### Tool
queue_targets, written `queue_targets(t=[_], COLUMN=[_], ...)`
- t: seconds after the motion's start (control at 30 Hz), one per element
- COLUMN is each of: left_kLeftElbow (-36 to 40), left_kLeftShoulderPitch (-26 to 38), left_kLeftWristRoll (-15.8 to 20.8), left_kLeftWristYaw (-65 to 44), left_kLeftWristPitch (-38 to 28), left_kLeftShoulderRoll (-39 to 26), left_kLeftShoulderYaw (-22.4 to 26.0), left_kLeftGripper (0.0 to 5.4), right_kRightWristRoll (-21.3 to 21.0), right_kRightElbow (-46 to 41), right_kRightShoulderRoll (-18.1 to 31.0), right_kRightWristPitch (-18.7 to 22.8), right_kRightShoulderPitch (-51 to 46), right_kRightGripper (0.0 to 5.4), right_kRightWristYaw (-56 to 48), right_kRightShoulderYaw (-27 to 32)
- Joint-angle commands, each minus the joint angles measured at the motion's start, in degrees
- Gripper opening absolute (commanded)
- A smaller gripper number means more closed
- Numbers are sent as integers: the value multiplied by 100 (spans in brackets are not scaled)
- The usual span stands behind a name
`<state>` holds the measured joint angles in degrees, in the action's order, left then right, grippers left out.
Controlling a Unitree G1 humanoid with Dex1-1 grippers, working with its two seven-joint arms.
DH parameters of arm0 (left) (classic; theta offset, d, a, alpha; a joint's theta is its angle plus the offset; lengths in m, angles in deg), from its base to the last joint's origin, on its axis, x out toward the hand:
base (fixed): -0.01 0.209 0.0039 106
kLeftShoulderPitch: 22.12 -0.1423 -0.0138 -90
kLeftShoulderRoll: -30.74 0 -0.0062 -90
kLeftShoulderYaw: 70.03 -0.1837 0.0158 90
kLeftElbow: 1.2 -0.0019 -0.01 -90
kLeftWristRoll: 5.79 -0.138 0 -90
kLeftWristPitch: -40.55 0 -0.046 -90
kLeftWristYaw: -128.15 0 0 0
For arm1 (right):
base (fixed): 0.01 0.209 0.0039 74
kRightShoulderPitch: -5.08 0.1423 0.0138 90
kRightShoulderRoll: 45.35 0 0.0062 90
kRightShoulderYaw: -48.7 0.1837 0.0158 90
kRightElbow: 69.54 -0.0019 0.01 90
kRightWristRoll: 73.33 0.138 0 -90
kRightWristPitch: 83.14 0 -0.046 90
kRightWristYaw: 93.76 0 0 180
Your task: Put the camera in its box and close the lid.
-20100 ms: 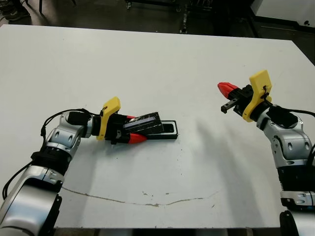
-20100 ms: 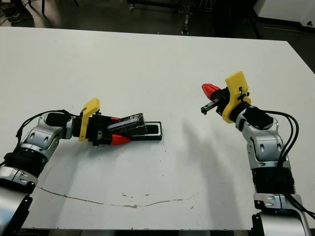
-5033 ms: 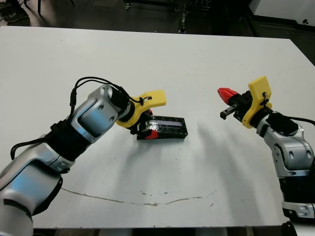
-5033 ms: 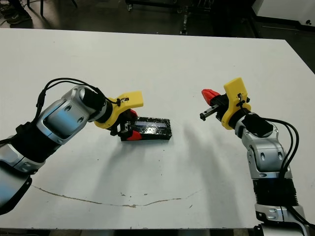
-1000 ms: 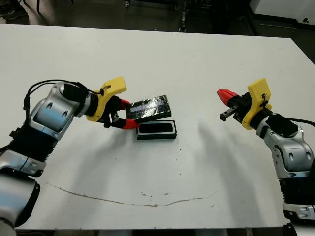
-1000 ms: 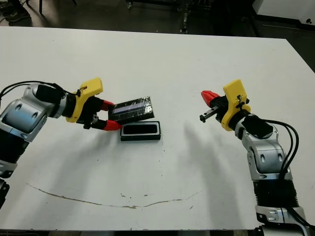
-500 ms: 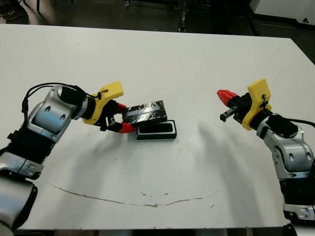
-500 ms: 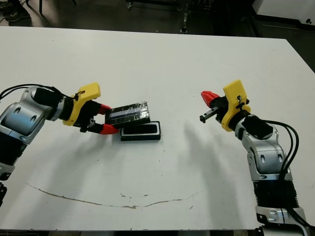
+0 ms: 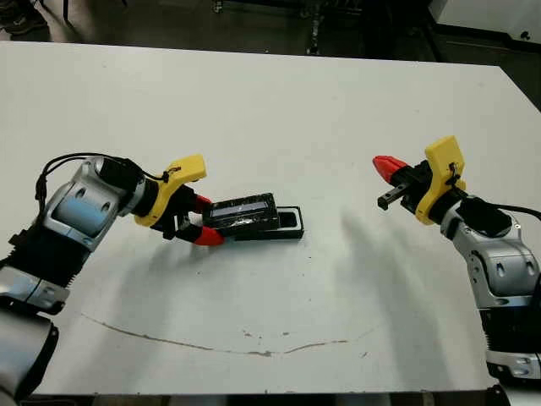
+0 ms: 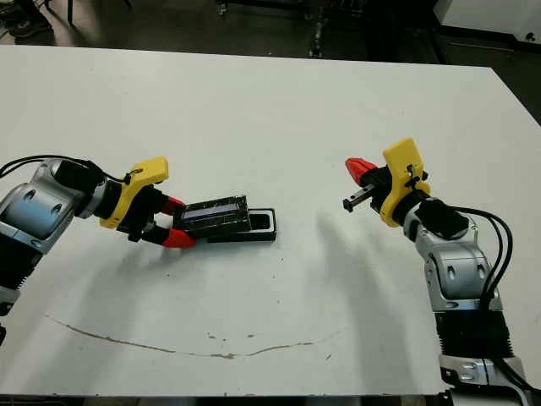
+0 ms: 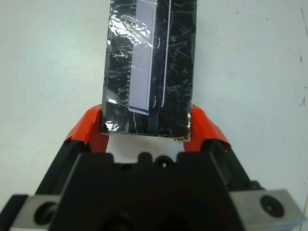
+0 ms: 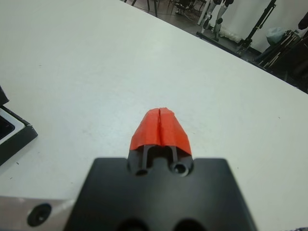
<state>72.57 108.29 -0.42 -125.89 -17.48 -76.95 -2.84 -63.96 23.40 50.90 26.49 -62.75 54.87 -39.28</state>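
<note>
The left pincer (image 9: 201, 222) is clamped across one short end of the lid (image 9: 243, 211), a glossy black slab with pale reflective streaks, one red fingertip (image 11: 85, 128) pressed to each long edge. The head views show the lid slanting from the pincer out over the box (image 9: 287, 225), covering the box's left part while its right end stays uncovered, with a dark interior framed by a pale lining; whether the lid touches the box rim cannot be told. The left wrist view adds what the head views miss: fine scratches across the lid's film, a long pale-lilac reflective band, a thin white line beside it, and a frayed bit at the lower corner by the fingertip; no readable writing appears. The camera cannot be made out as a separate thing in any view. The right pincer (image 9: 387, 167) hangs above the counter (image 9: 279, 118) well apart from the box, its red tips pressed together with nothing between them, which the right wrist view (image 12: 160, 126) confirms; that view also catches a corner of the box (image 12: 12, 134) at its edge. A thin brownish crack line (image 9: 211, 344) runs across the counter's near part. Beyond the far edge stand dark stands and equipment legs.
</note>
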Motion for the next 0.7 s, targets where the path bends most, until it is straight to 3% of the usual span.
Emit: queue_targets(t=[0.03, 0.7], left_kLeftElbow=[55, 136], left_kLeftShoulderPitch=[-239, -154], left_kLeftWristRoll=[-84, -263], left_kLeftWristYaw=[-24, 653], left_kLeftWristPitch=[-35, 286], left_kLeftShoulderRoll=[-41, 470], left_kLeftShoulderYaw=[-117, -348], left_kLeftGripper=[320, 319], right_kRightWristRoll=[-9, -14], right_kRightElbow=[-51, -17], right_kRightShoulderRoll=[76, 85], right_kRightWristPitch=[57, -39], right_kRightShoulderPitch=[-87, -84], right_kRightGripper=[0, 0], right_kRightWristYaw=[16, -13], right_kRightShoulderYaw=[0, 7])
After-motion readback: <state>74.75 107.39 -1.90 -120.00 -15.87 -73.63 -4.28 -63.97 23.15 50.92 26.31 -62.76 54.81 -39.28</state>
